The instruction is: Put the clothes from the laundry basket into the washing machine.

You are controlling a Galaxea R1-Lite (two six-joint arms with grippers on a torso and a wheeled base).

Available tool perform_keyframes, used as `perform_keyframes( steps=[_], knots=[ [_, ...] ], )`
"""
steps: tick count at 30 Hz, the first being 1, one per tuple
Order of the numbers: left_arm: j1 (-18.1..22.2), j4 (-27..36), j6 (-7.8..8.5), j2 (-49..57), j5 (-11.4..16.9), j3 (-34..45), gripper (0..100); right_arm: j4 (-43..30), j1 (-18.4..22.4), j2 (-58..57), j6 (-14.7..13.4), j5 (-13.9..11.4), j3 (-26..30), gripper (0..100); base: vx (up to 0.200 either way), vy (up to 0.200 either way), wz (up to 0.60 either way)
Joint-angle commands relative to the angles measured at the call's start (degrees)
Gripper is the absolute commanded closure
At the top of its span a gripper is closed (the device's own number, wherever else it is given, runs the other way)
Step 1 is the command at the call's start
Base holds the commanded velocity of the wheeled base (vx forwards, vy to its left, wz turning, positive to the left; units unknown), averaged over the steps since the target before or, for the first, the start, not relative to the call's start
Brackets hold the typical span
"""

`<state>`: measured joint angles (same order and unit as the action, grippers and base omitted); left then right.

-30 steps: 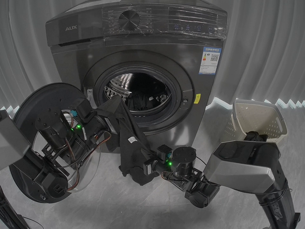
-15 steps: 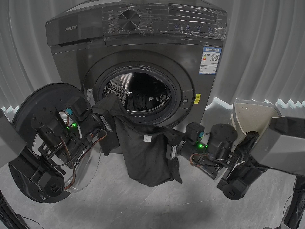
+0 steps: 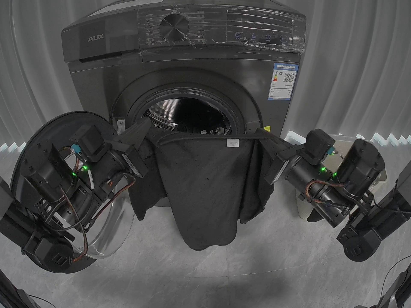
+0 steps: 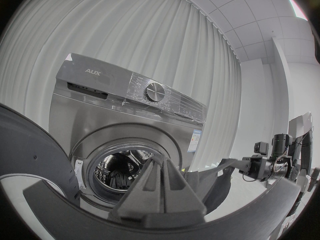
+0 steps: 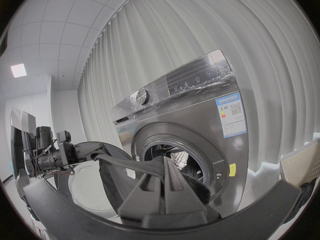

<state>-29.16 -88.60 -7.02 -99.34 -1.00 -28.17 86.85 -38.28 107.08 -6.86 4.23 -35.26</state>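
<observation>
Black garment (image 3: 205, 185) pinched taut between left fingers (image 3: 138, 133) and right fingers (image 3: 267, 144), arms spread wide.

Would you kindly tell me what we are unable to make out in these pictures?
Drum: how full it is; in the head view the dark garment stretched across the opening covers its lower part.
Laundry basket: what remains inside; the right arm hides it in the head view, the right wrist view's edge cuts it off.
Garment's label: print too small, head view.
</observation>
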Motion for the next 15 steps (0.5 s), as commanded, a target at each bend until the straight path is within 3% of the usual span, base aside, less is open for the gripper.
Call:
perform_keyframes(
  steps=[1, 15],
  knots=[
    [-0.2, -0.1, -0.19, 1.0, 0.0, 1.3, 100, 1.3, -0.2, -0.9, -0.5, 0.2, 0.5, 100, 0.000, 0.000, 0.00],
    [-1.2, -0.1, -0.19, 3.5, 0.2, 1.6, 100, 1.4, -0.7, 0.4, -1.0, 3.2, -5.3, 100, 0.000, 0.000, 0.00]
  ],
)
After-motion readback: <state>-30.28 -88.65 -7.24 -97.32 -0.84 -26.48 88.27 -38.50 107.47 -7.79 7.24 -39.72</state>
